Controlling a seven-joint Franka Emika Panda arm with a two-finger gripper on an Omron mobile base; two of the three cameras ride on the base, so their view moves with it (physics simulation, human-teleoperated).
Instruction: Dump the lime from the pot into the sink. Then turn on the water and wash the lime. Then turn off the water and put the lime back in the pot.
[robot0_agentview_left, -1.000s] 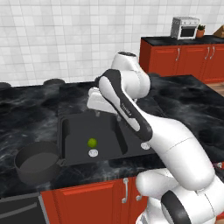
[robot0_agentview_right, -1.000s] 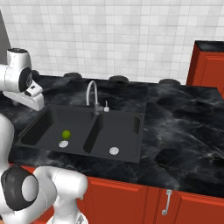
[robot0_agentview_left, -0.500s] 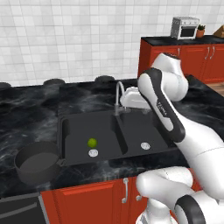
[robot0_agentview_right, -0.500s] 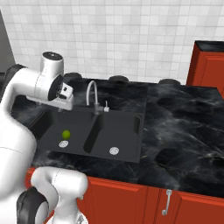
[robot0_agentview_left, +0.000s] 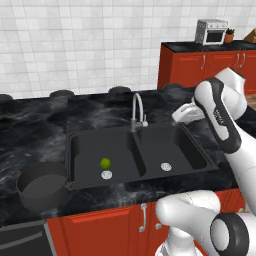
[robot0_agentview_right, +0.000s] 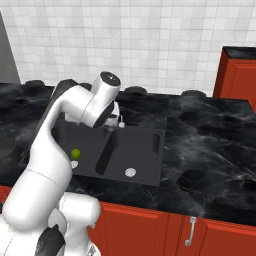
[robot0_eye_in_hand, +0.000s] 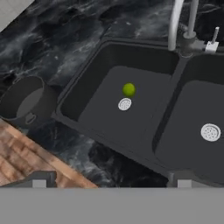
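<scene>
The lime (robot0_agentview_left: 105, 162) lies in the left basin of the black sink (robot0_agentview_left: 138, 156), just behind that basin's silver drain (robot0_agentview_left: 106, 174). The dark grey pot (robot0_agentview_left: 42, 184) stands upright on the counter at the sink's front left corner, with nothing showing inside. My gripper (robot0_agentview_left: 179, 116) hovers high over the sink's middle, in front of the grey faucet (robot0_agentview_left: 136, 110), and holds nothing. In the hand view the fingertips (robot0_eye_in_hand: 39, 179) stand wide apart, with the lime (robot0_eye_in_hand: 128, 89), the pot (robot0_eye_in_hand: 24, 103) and the faucet (robot0_eye_in_hand: 175, 24) beyond them. The lime (robot0_agentview_right: 76, 153) also shows beside my arm.
Black marble counter (robot0_agentview_left: 30, 135) surrounds the sink. Stool seats show behind the counter's far edge. Red cabinets (robot0_agentview_left: 200, 65) with a toaster oven (robot0_agentview_left: 212, 31) on top stand at the back right. The right basin has its own drain (robot0_agentview_left: 166, 166).
My arm has swung from the left side of the sink across to its middle, the gripper staying open. The lime and the pot have not moved.
</scene>
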